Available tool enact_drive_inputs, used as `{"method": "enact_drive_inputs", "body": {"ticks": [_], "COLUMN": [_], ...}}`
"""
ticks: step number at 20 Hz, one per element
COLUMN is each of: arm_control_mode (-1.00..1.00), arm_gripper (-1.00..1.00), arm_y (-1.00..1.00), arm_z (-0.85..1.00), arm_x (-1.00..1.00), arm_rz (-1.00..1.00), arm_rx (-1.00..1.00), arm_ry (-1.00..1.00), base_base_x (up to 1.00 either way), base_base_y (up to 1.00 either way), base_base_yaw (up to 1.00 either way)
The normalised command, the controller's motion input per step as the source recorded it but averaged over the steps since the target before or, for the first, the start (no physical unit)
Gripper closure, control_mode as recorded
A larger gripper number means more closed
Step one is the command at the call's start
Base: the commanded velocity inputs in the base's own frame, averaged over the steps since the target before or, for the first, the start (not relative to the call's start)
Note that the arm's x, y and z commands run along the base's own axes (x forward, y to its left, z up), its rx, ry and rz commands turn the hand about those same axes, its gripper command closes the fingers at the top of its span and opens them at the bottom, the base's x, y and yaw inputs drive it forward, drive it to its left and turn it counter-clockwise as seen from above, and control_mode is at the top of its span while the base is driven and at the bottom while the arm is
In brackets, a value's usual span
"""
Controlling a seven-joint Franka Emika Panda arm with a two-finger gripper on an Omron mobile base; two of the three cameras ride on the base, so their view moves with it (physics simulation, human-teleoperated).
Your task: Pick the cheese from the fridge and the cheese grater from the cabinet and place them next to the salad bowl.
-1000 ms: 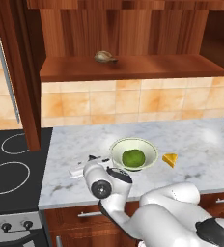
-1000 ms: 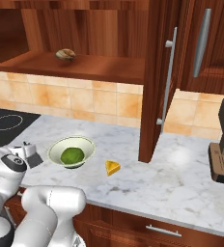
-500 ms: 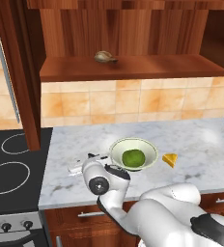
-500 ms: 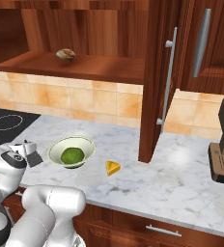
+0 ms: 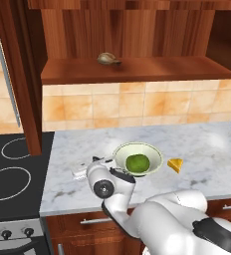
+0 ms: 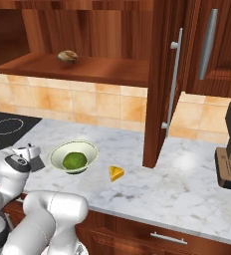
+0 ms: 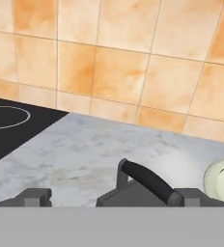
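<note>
Judging from how things lie, the task appears to be at the grasping of the grater. The cheese (image 5: 175, 165) is set on the marble counter (image 6: 197, 184) just beside the salad bowl (image 5: 137, 158), on the side away from the stove (image 5: 10, 174), and apart from its rim. The cheese grater (image 7: 145, 188) is seen upright in the hand view, its dark handle on top, standing on the counter between the two finger tips, with the bowl's pale rim near it at that view's right edge. From the right base view the grater (image 6: 36, 162) is made out as a small dark grey shape just beside the bowl on the stove side, near the counter's front edge. The gripper (image 7: 111, 197) is spread wide; its tips stand on either side of the grater, and whether either one touches it cannot be told. The cabinet (image 5: 137, 69) shelf carries a brown rounded lump (image 5: 107, 59) near its middle. What is judged to be left is this: the grater is to be gripped, taken up and moved.
</note>
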Motion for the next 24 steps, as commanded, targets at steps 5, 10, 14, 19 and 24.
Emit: {"method": "enact_drive_inputs", "body": {"ticks": [5, 10, 14, 19, 24], "arm_control_mode": [-1.0, -1.0, -1.0, -1.0, -1.0], "arm_gripper": [-1.0, -1.0, -1.0, -1.0, -1.0], "arm_y": [-0.08, -0.08, -0.03, 0.0, -0.02], "arm_z": [0.0, 0.0, -0.06, -0.18, -0.23], "arm_x": [0.05, 0.07, 0.01, -0.03, 0.0], "arm_rz": [0.02, 0.04, 0.06, 0.18, 0.19], "arm_rx": [0.0, 0.0, 0.0, 0.0, 0.0], "arm_ry": [0.0, 0.0, 0.0, 0.0, 0.0], "base_base_x": [0.0, 0.0, 0.0, 0.0, 0.0], "base_base_y": [0.0, 0.0, 0.0, 0.0, 0.0], "base_base_yaw": [0.0, 0.0, 0.0, 0.0, 0.0]}}
